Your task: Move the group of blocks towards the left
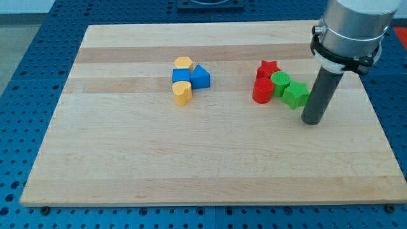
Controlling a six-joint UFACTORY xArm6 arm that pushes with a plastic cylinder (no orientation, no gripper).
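Note:
Two clusters of blocks lie on the wooden board. Right of centre sit a red star, a red cylinder, a green cylinder and a green star, all touching. Left of centre sit a yellow hexagon, a blue cube, a blue triangular block and a yellow heart-shaped block, packed together. My tip rests on the board just to the right of the green star and slightly toward the view's bottom, almost touching it.
The board lies on a blue perforated table. The arm's grey body hangs over the board's upper right corner.

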